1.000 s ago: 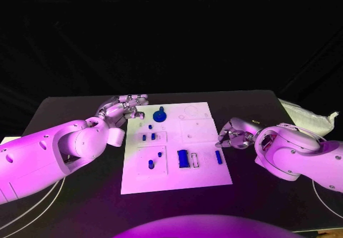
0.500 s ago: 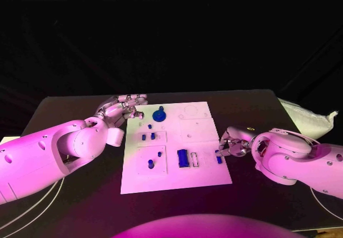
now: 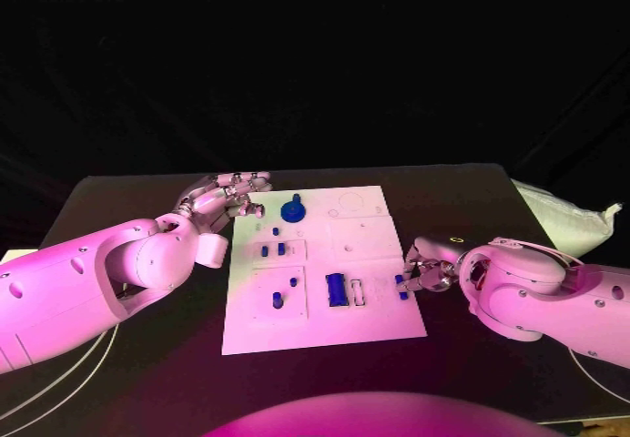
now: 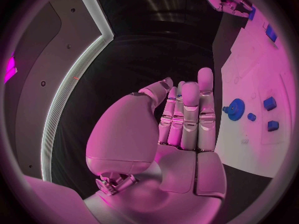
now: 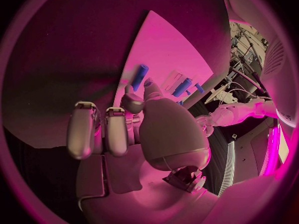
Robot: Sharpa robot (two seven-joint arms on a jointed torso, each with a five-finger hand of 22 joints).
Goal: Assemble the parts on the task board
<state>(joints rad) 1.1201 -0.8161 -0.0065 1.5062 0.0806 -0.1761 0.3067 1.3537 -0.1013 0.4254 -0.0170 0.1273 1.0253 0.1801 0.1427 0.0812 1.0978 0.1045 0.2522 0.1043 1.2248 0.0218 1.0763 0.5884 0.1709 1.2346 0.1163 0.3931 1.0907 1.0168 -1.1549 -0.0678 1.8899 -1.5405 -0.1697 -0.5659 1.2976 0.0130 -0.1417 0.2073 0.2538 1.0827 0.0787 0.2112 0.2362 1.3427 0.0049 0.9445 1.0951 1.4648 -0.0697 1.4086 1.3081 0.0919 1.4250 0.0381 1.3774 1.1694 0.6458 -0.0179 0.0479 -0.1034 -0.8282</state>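
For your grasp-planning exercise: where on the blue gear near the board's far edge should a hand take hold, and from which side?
Grip the blue gear across its round rim, coming straight down from above. It lies flat on the white board, so its sides are low. The left hand rests just beside it, apparently the closer one; its fingers look fairly straight and hold nothing.

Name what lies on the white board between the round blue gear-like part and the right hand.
Bare white task board with faint recessed outlines lies between the round blue gear part and the right hand, seen in the head view.
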